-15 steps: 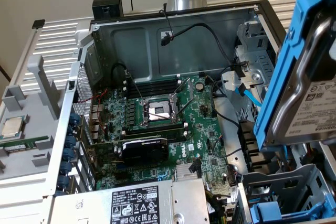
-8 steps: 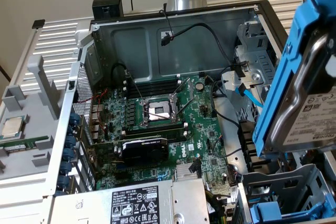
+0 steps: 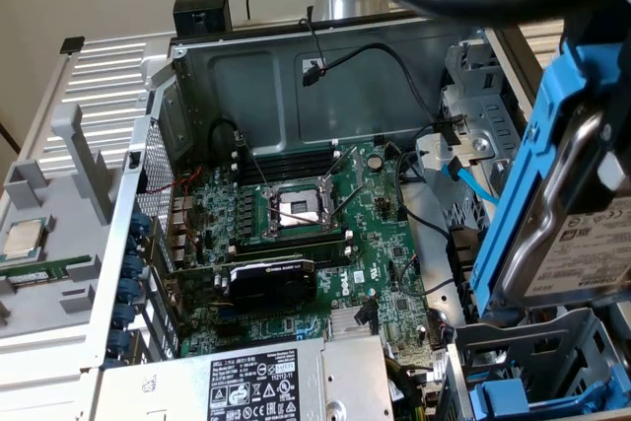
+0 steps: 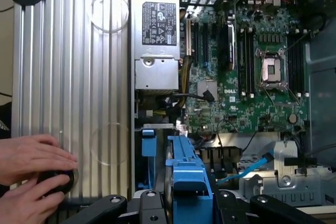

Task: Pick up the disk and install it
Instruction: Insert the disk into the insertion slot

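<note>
Exterior view first: the disk (image 3: pixel 582 253) hangs at the exterior view's right, tipped up on edge in its blue carrier frame (image 3: pixel 523 194), white label facing out. It sits just above the metal drive cage (image 3: pixel 537 342) in the corner of the open computer case (image 3: pixel 286 66). It is off the table and not yet seated. Further toward the exterior view's left lie the motherboard (image 3: pixel 296 244) with its bare processor socket (image 3: pixel 296 209) and the power supply (image 3: pixel 266 382). Outside the case, a grey tray (image 3: pixel 59 194) carries a small processor chip (image 3: pixel 22 239) and a green memory stick (image 3: pixel 39 268).

Wrist view next: the gripper (image 4: pixel 185 196) is part-way closed, its black fingers (image 4: pixel 110 207) clamped on either side of the blue frame, so the claw has the disk by its carrier. Beyond it is the cage, and a person's two hands hold a round black thing on the ribbed worktop, well apart from the claw.

To my eye the pick-up is done and the installing is in hand. That calls for the carrier to sit square with the cage's slot and clear of the loose cables (image 4: pixel 247 169) beside it.
</note>
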Tool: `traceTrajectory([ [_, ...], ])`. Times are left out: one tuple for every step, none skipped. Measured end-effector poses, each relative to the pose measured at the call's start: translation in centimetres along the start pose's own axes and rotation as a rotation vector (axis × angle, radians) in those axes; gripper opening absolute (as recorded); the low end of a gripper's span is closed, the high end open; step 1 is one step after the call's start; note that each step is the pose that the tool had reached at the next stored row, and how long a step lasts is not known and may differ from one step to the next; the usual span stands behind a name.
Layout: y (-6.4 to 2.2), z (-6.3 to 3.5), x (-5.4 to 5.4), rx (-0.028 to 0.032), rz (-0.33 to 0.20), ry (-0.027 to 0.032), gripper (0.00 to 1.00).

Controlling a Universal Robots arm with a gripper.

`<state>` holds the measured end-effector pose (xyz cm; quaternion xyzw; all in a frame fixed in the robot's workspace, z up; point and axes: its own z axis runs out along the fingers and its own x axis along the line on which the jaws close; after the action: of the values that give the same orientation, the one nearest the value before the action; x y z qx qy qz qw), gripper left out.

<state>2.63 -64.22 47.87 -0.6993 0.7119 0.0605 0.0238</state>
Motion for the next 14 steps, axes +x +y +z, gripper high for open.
traceTrajectory([
  [0.0,0.08,0.03,-0.0001,0.0,-0.0003,0.37],
  [-0.01,0.09,0.04,-0.0004,0.0,-0.0001,0.37],
  [-0.01,0.09,0.04,-0.0004,0.0,-0.0001,0.37],
  [-0.01,0.09,0.04,-0.0005,0.0,0.0,0.37],
  [-0.01,0.09,0.04,-0.0005,0.0,0.0,0.37],
  [-0.01,0.1,0.04,-0.0005,0.0,-0.0001,0.37],
  [-0.01,0.1,0.04,-0.0005,0.0,-0.0002,0.37],
  [-0.01,0.11,0.04,-0.0004,0.0,-0.0002,0.37],
  [-0.01,0.11,0.04,-0.0005,0.0,-0.0002,0.37],
  [0.0,0.11,0.04,-0.0004,0.0,-0.0002,0.37],
  [0.03,0.12,0.05,-0.0004,0.0,-0.0003,0.37],
  [0.1,0.14,0.05,-0.0004,0.0,-0.0002,0.37],
  [0.2,0.16,0.04,-0.0004,0.0,0.0002,0.37],
  [0.3,0.16,0.03,-0.0004,0.0,0.0017,0.37],
])
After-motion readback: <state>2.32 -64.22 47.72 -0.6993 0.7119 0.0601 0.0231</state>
